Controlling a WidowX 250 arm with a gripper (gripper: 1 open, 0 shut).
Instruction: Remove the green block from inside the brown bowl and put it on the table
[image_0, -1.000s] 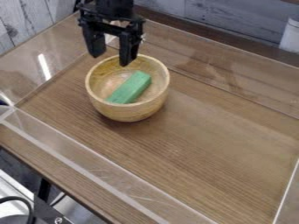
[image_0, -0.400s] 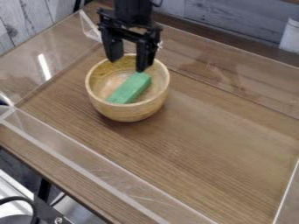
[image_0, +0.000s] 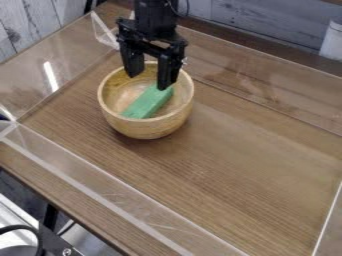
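The green block (image_0: 148, 104) lies slanted inside the brown bowl (image_0: 128, 124), which rests on the table (image_0: 227, 150) left of the middle. My gripper (image_0: 150, 71) hangs open just above the bowl's far rim, over the block's upper end, its two dark fingers (image_0: 132, 62) spread apart with nothing between them. The fingertips hide part of the rim and the block's far tip.
Clear acrylic walls (image_0: 160, 205) run along the table's edges, one close to the front and one at the left (image_0: 40, 70). Bare wood-grain surface stretches right of the bowl and in front of it.
My gripper has travelled right and down toward the bowl, from behind its left rim to over the block. It stayed open. Bowl and block have not moved.
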